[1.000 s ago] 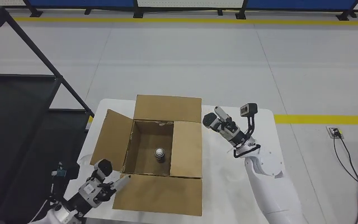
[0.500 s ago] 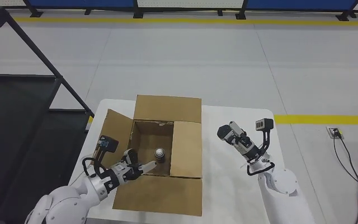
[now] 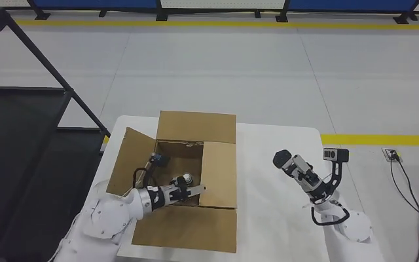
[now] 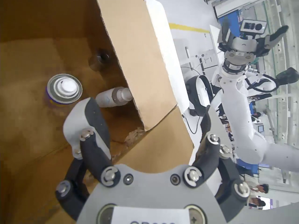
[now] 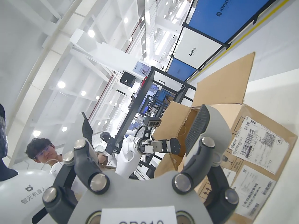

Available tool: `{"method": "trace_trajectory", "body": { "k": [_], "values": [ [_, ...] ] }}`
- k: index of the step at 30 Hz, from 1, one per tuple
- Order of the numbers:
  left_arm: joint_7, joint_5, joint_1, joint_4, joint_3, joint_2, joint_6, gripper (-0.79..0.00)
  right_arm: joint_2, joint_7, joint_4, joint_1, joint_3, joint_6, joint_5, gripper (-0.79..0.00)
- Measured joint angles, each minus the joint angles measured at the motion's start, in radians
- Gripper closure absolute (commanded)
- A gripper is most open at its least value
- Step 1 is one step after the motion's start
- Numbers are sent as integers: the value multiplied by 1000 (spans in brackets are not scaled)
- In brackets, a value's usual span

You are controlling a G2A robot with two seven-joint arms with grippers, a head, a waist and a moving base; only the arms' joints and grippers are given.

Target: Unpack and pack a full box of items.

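My left gripper [image 3: 190, 190], jaws open, hangs in the box [image 3: 219, 177] over a can [image 4: 64, 88] and bottle [image 4: 112, 96], perhaps more. Unpacking seems barely begun. My right gripper [image 5: 143, 117] hangs open, empty.

Box: brown cardboard box [image 3: 219, 173], centre of the top view, upright, three flaps folded open, the right one lying over part of the opening; white printed labels on its right side wall.
Can: spray can [image 4: 64, 87], silver top, white cap, bluish body; stands upright on the box floor, slightly left of and below centre in the top view.
Bottle: white bottle [image 4: 112, 97], grey neck; lies on its side just beside the can, cap end at the box wall.
Unidentified: small dark round item [image 4: 99, 59] on the floor near that wall; I cannot tell what it is.
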State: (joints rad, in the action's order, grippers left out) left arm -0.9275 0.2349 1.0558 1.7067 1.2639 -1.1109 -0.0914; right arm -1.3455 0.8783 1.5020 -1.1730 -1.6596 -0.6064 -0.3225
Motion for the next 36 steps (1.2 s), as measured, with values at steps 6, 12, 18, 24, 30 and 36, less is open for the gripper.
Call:
{"method": "trace_trajectory", "body": {
  "k": [6,12,18,24,30,36],
  "values": [
    [-10,-138,-154,-196,-137,-36,7,-785,17,-1,21,-56,-67,-33,-37,-785],
    [44,-202,-223,-279,-203,-60,-26,-785,30,1,25,-80,-100,-40,-60,-785],
    [81,-197,-207,-184,-183,-57,-53,-785,40,-4,26,-74,-104,-35,-70,-785],
    [92,-136,-171,-39,-169,-49,-18,-785,49,-4,15,-58,-99,-31,-76,-785],
    [111,-139,-228,-37,-246,-69,6,-785,59,-15,3,-51,-114,-39,-104,-785],
    [163,-150,-334,-118,-369,-111,33,-785,71,-28,-10,-69,-162,-51,-142,-785]
  ]
}}
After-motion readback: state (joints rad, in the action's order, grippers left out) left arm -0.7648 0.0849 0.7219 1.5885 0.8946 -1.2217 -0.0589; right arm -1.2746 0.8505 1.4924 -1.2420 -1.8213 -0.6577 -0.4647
